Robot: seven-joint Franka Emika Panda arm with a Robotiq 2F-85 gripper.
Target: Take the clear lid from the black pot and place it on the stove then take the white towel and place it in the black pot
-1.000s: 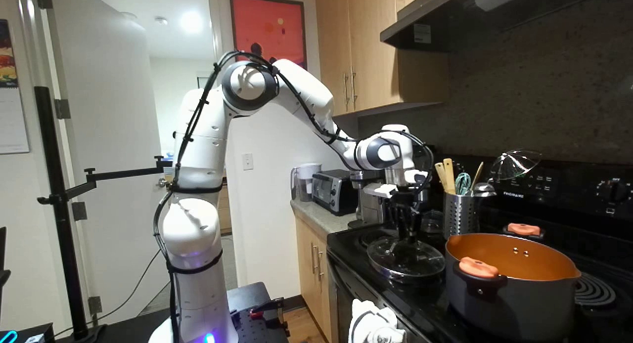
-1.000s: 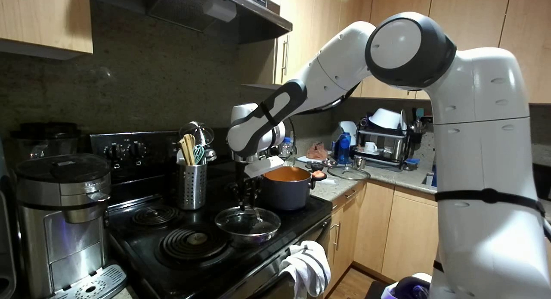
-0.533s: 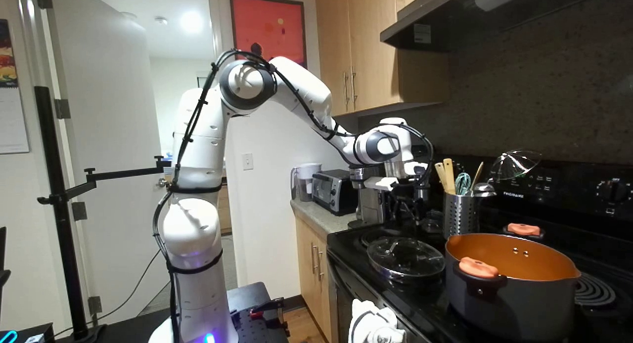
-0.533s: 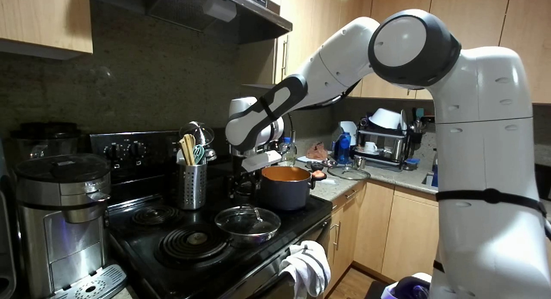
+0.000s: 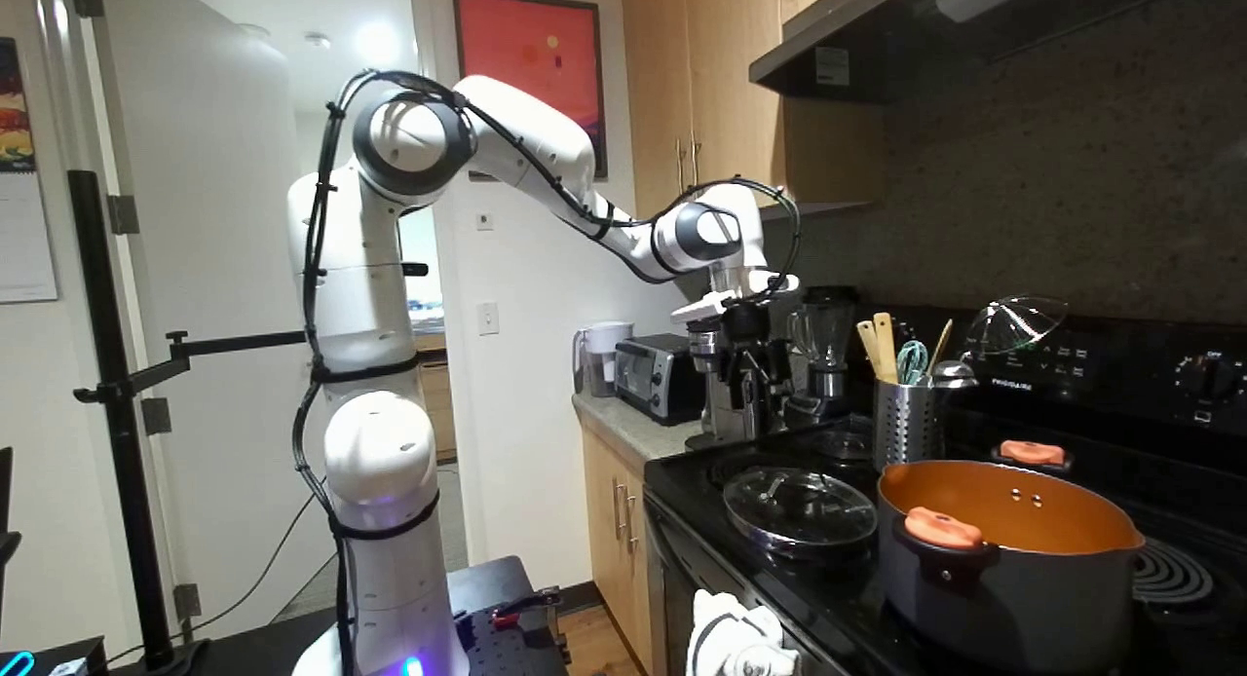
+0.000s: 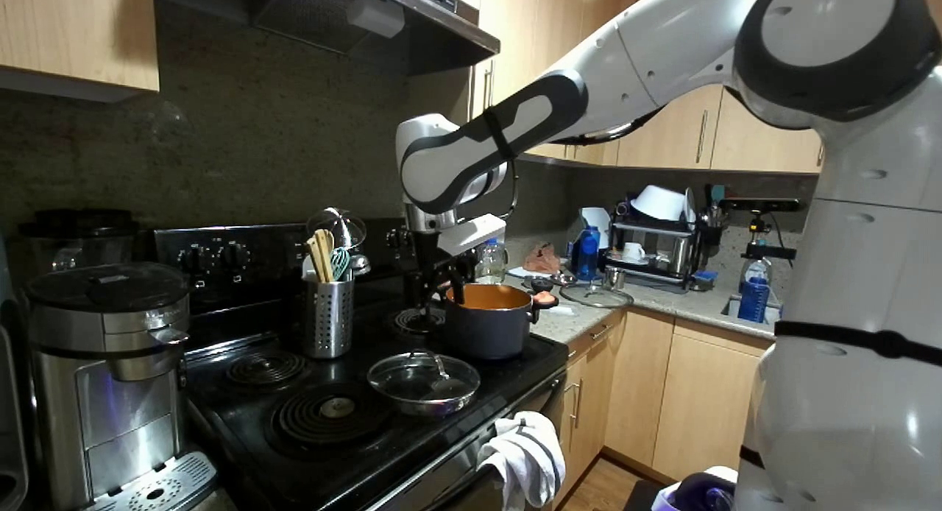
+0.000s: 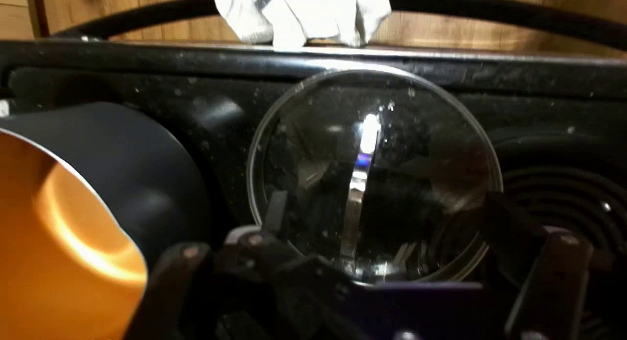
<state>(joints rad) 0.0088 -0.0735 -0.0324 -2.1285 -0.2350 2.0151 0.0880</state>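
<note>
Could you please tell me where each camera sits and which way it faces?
In an exterior view: near the pot, facing the toaster oven; nearly the whole arm shows.
In an exterior view: near the coffee maker, facing the dish rack across the stove; the arm shows, partly cut off.
In the wrist view: mounted by the claw, looking down at the lid; the claw shows open.
Both exterior views share the pot, lid, white towel and utensil holder.

Clear lid (image 6: 419, 386) lies beside black pot (image 5: 1018, 588) on stove (image 6: 316, 474), white towel (image 6: 528, 452) hanging in front.
</note>
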